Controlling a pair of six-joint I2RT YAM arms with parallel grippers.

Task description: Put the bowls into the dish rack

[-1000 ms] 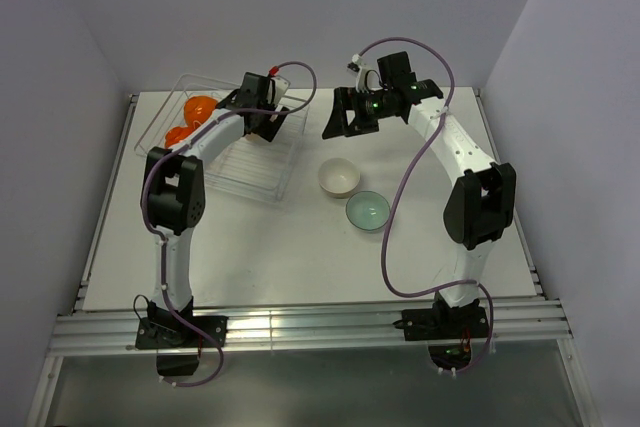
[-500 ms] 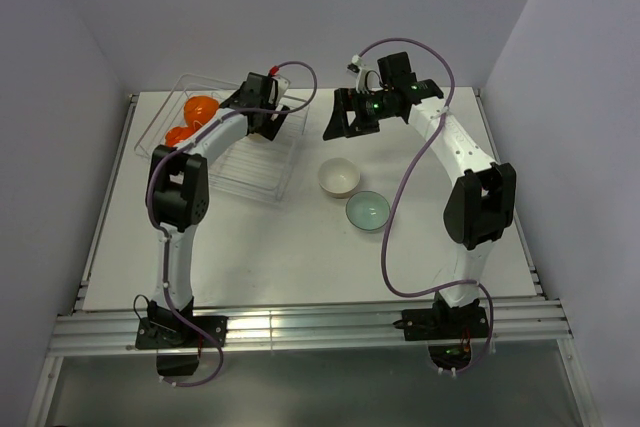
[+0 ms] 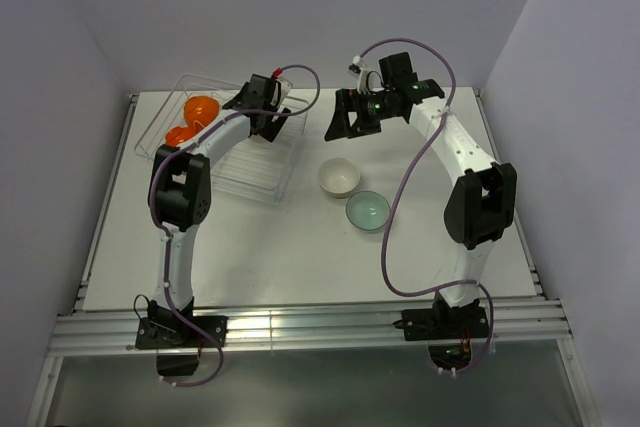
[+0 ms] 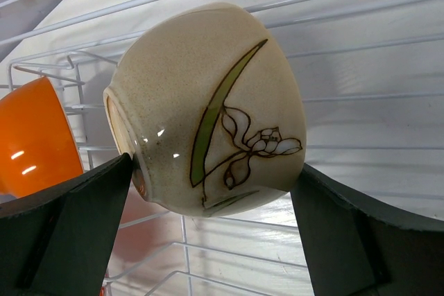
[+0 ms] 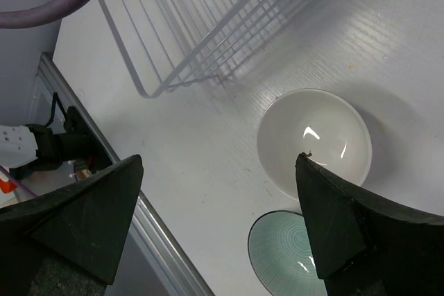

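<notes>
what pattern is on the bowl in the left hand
Speckled cream bowl with a green leaf and outlined flower; best in the left wrist view.

Bowls: 5 total. Cream x2: flower-print bowl (image 4: 208, 109) and plain cream bowl (image 3: 339, 177). Teal bowl (image 3: 367, 210) x1. Orange bowl (image 3: 203, 107) x2; the 2nd is just beside the 1st in top view, partly under the left arm. Dish rack (image 3: 255, 173) x1. Arms x2: left arm (image 3: 225, 133), right arm (image 3: 456, 143). Grippers x2: left gripper (image 4: 211, 168), right gripper (image 5: 218, 159), 2 fingers ea.
</notes>
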